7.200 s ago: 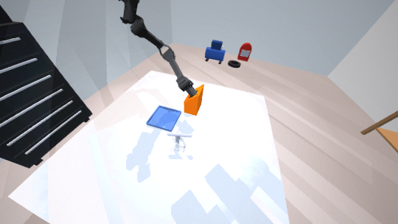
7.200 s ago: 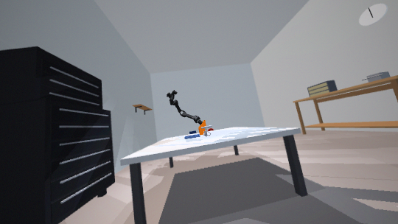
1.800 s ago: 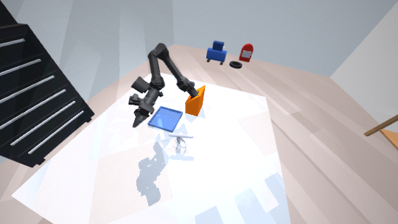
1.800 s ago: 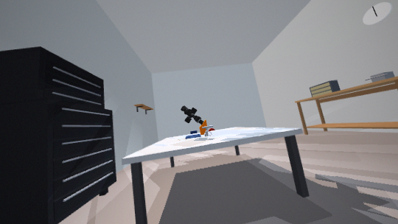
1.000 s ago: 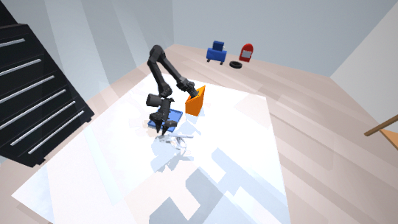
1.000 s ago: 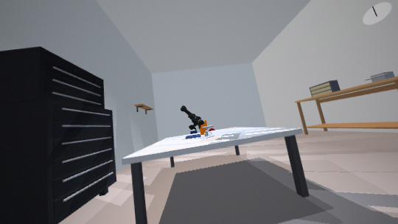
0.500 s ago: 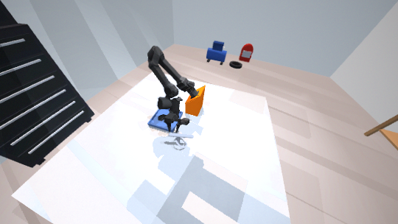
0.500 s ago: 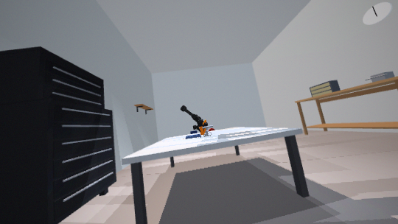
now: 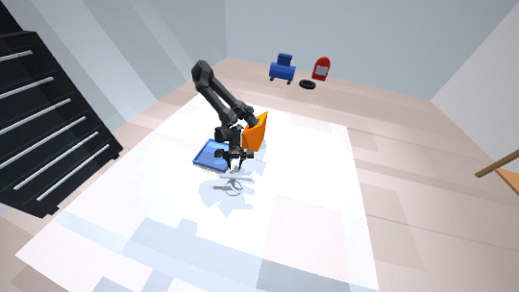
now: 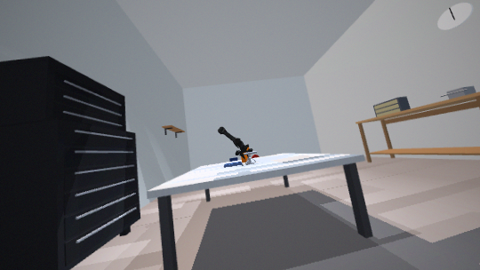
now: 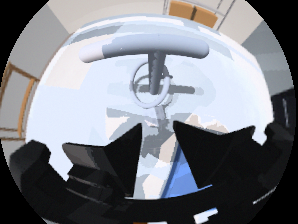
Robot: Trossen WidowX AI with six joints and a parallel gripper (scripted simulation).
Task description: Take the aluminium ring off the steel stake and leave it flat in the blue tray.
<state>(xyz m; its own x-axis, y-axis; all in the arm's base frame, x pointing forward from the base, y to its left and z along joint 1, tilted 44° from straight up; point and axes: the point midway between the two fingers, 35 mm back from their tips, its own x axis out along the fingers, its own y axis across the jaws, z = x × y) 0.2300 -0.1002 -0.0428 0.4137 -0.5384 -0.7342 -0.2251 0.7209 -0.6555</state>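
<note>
The black arm (image 9: 211, 93) (image 10: 231, 137) rises by the orange block (image 9: 255, 136) (image 10: 244, 159) near the worktop's (image 9: 308, 168) (image 10: 267, 170) (image 11: 225, 102) far edge, as the top view has it. Its elbow is raised high toward the corner where the far edge meets the edge on the drawer cabinet's (image 9: 62, 120) (image 10: 102, 164) side. From there the forearm slopes down, and the wrist hangs with the gripper (image 9: 234, 168) (image 10: 247, 155) (image 11: 157, 124) pointing at the worktop. Its two black fingers stand partly apart with nothing between them, so the claw is released.

The aluminium ring (image 9: 234, 194) (image 10: 253, 162) (image 11: 150, 106) encircles the lower part of the steel stake (image 9: 233, 184) (image 11: 155, 67), under the cross-bar (image 9: 236, 178) (image 10: 251, 152) (image 11: 145, 46). It lies beyond the fingertips, on the side toward the near edge in the top view, and the claw is clear of it. The wrist view shows a small bump on its right side, perhaps the tab. The blue tray (image 9: 207, 166) (image 10: 232, 164) (image 11: 174, 167) sits beside the gripper, toward the cabinet-side edge, partly hidden by the arm from above.
</note>
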